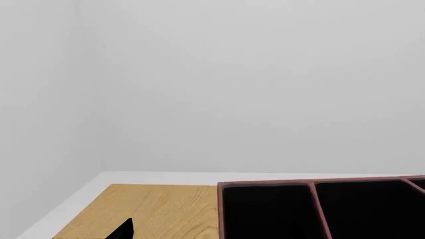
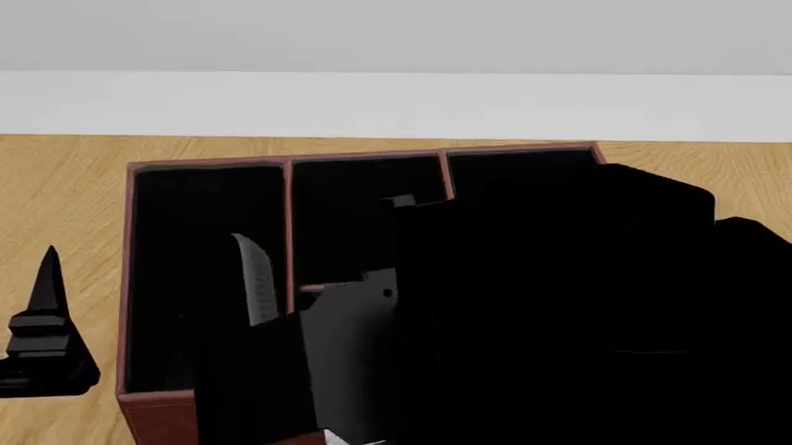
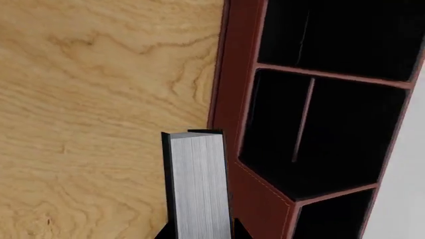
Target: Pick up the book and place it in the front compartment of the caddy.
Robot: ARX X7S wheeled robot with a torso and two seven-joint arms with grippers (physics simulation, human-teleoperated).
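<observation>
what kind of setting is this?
Likely a bare simulated tabletop test scene: a light wooden table, blank pale walls, and little else in view but a compartmented leather caddy and a book.

We are looking at a bare simulated test room rather than a furnished home or office. A light oak-grain wooden tabletop (image 3: 99, 99) is filling the lower part of each view, its surface rendering as a flat, repeating wood texture. Behind it, a plain pale grey wall (image 1: 252, 84) is running unbroken, meeting a second wall at a corner in the left wrist view. A white band (image 2: 396, 104) is lying between the table's far edge and the wall. The large reddish-brown leather-look box organiser with black divided bays (image 2: 159, 408) is sitting on the table, suggesting a desk-tidying setup. Lighting is appearing even and nearly shadowless.
</observation>
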